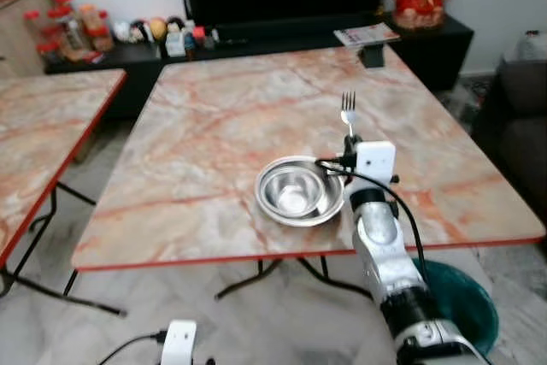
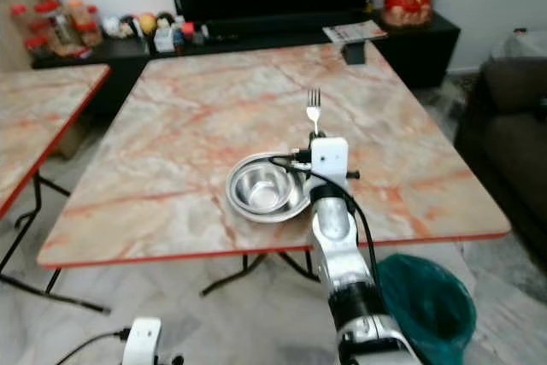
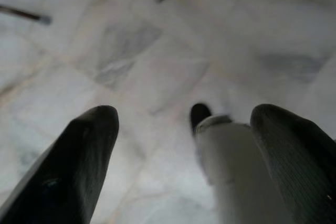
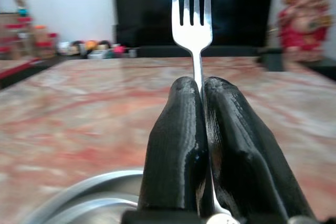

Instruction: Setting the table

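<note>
Fork (image 4: 192, 22) aside, the largest thing is the marble-patterned counter (image 1: 231, 117) with its red edge. A steel bowl (image 1: 296, 191) sits near its front edge. The right gripper (image 4: 202, 90) hovers just beside the bowl's right rim, jaws closed on the fork's handle, tines pointing away from the robot. The left gripper (image 3: 184, 145) hangs low over the tiled floor (image 3: 157, 61), jaws spread apart, holding nothing.
</note>
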